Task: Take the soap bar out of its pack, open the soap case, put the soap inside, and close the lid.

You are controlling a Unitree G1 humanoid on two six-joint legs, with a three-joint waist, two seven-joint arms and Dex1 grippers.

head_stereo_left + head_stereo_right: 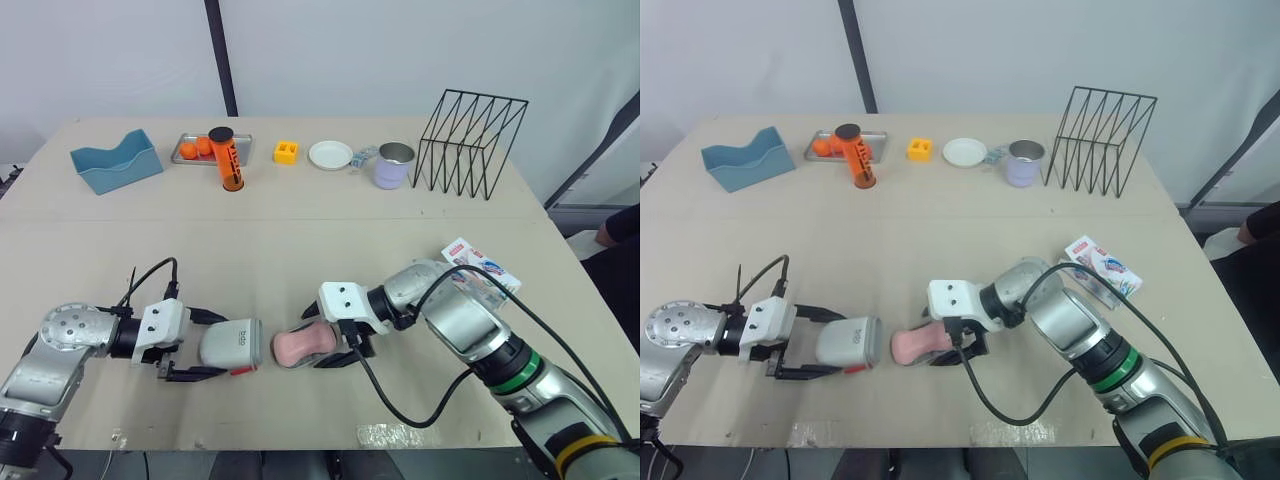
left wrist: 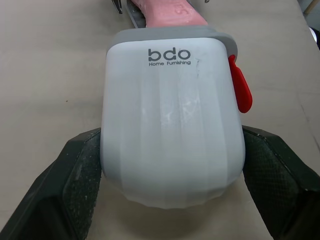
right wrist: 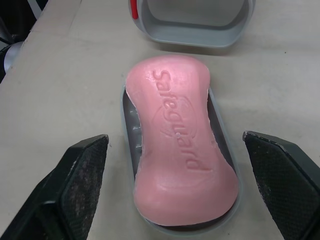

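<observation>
The pink soap bar (image 3: 177,145) lies bare on a grey drainer tray (image 3: 128,125) on the table near the front edge. My right gripper (image 1: 328,340) is open, one finger on each side of the soap with a gap on both sides. Just to the left lies the white soap case shell (image 2: 170,125) with a red latch (image 2: 241,90), its open mouth facing the soap. My left gripper (image 1: 212,346) is shut on the case, its fingers (image 2: 70,185) pressing its two sides. The emptied soap pack (image 1: 480,265) lies at the right.
Along the back stand a blue holder (image 1: 115,160), a metal tray with oranges (image 1: 192,150), an orange bottle (image 1: 228,160), a yellow block (image 1: 286,151), a white plate (image 1: 330,154), a mug (image 1: 394,165) and a black wire rack (image 1: 470,140). A person's arm (image 1: 620,225) shows at the right edge.
</observation>
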